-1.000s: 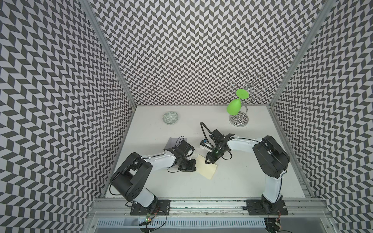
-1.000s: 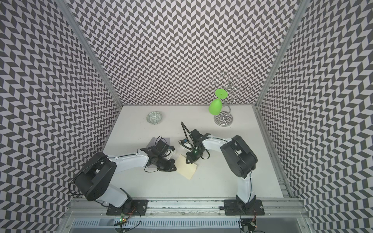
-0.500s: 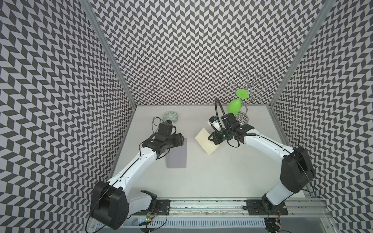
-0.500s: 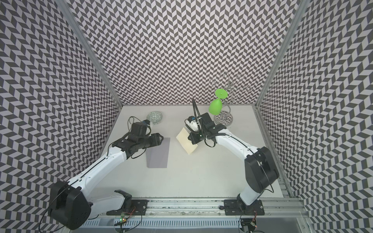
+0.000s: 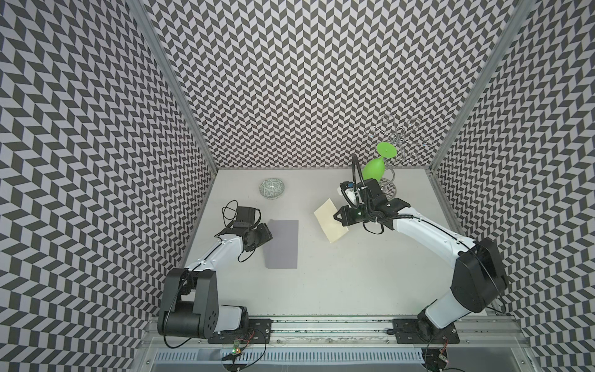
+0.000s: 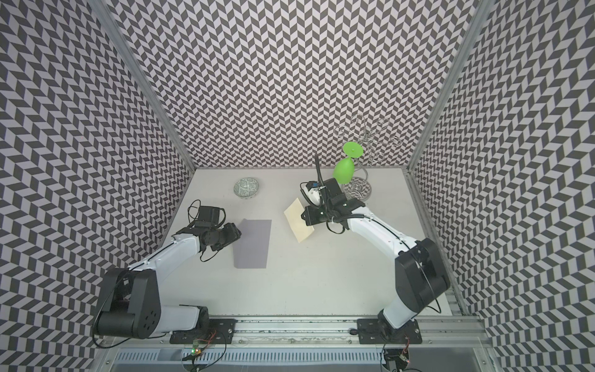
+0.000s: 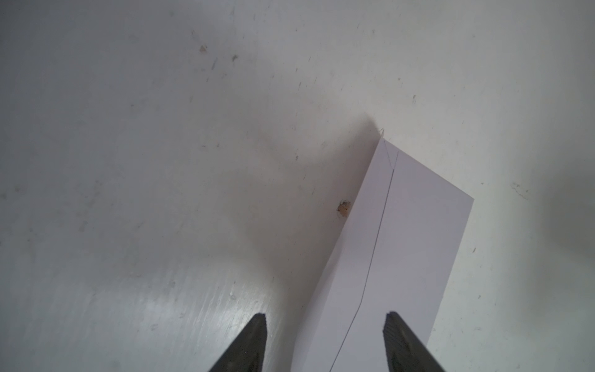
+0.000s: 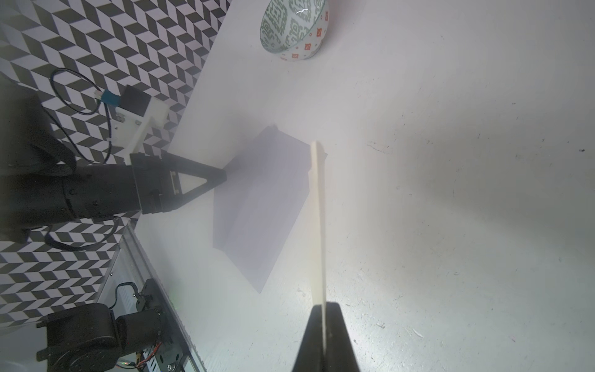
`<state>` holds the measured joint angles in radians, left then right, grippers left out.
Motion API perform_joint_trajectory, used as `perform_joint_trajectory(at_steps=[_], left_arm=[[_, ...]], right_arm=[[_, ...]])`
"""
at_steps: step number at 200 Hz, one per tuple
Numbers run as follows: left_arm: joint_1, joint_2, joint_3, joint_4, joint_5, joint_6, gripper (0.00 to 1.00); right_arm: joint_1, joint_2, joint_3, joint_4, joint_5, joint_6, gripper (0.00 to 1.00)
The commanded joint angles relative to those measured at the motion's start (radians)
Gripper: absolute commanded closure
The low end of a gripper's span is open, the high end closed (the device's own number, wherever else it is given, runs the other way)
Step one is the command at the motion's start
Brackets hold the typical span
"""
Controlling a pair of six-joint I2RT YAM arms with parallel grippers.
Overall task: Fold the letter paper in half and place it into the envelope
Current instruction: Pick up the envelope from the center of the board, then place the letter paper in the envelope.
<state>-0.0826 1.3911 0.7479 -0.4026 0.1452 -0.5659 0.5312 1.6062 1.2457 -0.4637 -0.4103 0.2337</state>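
your right gripper is pinched shut on the letter paper, held edge-on in the air, ready to slide in. left gripper has its jaws apart at the edge of the envelope, which lies flat on the table. my guess is that's to open its mouth.

Left hand opened at envelope; letter paper lifted.

Table seen from above. One grey envelope at nine o'clock; one cream sheet of paper near twelve; one patterned bowl at eleven; one green glass and one wire stand at one. Two robot arms: left arm, right arm.
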Motion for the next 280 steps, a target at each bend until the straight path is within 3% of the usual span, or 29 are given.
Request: perform_joint_trajectory(at_steps=[1,18,30,51,61,91,119,145,166,188,210,232,280], left_arm=[[0.003,0.035,0.029,0.037,0.017,0.037,0.4],[0.003,0.077,0.029,0.046,0.026,0.058,0.44],[0.002,0.104,0.042,0.041,0.035,0.076,0.52],[-0.003,0.119,0.084,0.027,0.045,0.111,0.89],[-0.005,0.12,0.11,0.017,0.047,0.131,1.0],[-0.022,0.121,0.223,-0.048,0.058,0.203,1.0],[-0.099,0.1,0.368,-0.131,0.057,0.302,1.0],[-0.182,0.123,0.491,-0.24,0.112,0.388,1.0],[-0.239,0.182,0.576,-0.342,0.18,0.452,1.0],[-0.3,0.223,0.618,-0.397,0.218,0.5,1.0],[-0.352,0.264,0.664,-0.45,0.265,0.543,1.0],[-0.426,0.299,0.71,-0.495,0.272,0.576,1.0],[-0.537,0.34,0.744,-0.528,0.326,0.627,1.0]], right_arm=[[-0.007,-0.022,-0.018,0.045,0.013,0.012,1.0],[-0.007,-0.018,-0.016,0.04,0.012,-0.008,1.0],[-0.007,-0.016,-0.008,0.026,0.026,-0.036,1.0],[-0.007,-0.034,-0.008,0.027,0.067,-0.078,1.0],[-0.007,-0.053,-0.021,0.047,0.078,-0.089,1.0],[-0.005,-0.119,-0.066,0.113,0.055,-0.137,1.0],[-0.002,-0.173,-0.113,0.14,0.021,-0.266,1.0],[0.016,-0.235,-0.138,0.12,0.037,-0.461,1.0],[0.071,-0.29,-0.176,0.106,0.121,-0.63,1.0],[0.152,-0.369,-0.258,0.077,0.16,-0.914,1.0],[0.176,-0.486,-0.35,0.087,0.116,-1.16,1.0],[0.192,-0.545,-0.365,0.089,0.083,-1.282,1.0],[0.264,-0.469,-0.247,-0.049,-0.028,-1.457,1.0]])
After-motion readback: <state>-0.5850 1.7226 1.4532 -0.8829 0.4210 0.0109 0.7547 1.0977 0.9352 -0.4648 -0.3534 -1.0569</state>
